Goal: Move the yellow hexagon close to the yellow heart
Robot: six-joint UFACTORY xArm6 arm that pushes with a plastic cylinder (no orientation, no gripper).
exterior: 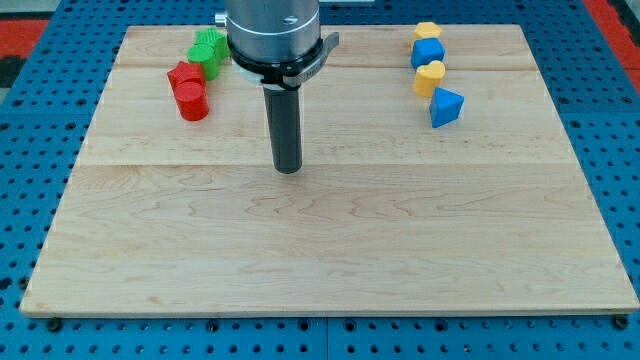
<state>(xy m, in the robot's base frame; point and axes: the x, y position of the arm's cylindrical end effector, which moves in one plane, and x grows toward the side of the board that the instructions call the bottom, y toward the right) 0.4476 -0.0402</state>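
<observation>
The yellow hexagon sits near the board's top edge on the view's right. Just below it is a blue block. The yellow heart lies right below that blue block. A blue triangular block lies below the heart, slightly to the right. The four form a short column. My tip rests on the wooden board near the middle, well to the left of this column and touching no block.
At the view's top left stand a red star-like block, a red cylinder and two green blocks, partly behind the arm's body. A blue pegboard surrounds the board.
</observation>
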